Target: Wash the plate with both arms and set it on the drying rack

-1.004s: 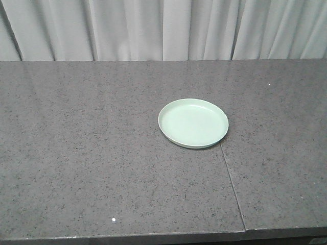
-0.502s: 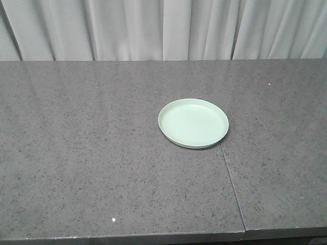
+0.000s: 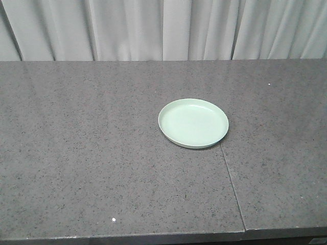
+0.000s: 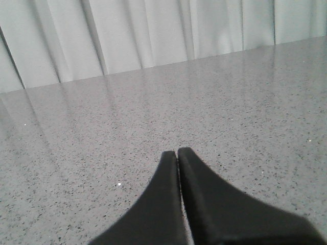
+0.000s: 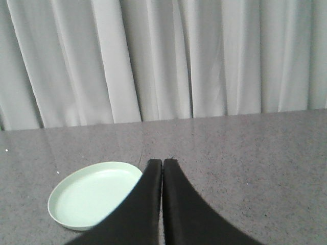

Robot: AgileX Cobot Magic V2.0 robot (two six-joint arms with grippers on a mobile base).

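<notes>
The right hand [image 5: 162,161] was clenched, its two black fingers [image 5: 145,204] pressed flat together on nothing. It pointed forward, high over the desk [image 5: 255,168], toward the white curtain [image 5: 163,56]. The plate [image 5: 89,196] lay face up on the desk, just ahead of this hand and off to its left, with part of its rim hidden behind the left finger in the right wrist view. Being round, it offered no preferred axis of approach. The left hand [image 4: 177,151] was likewise clenched and empty, held low over bare speckled stone. Its camera showed no plate at all, so the right hand was judged the nearer. Neither hand appeared in the front view, where the plate sat alone, right of centre, its near edge meeting a seam [image 3: 232,186] between two slabs. No drying rack showed in any view. The task looked not yet begun. The coming move would call for opening the right hand and swinging it left toward the rim.
</notes>
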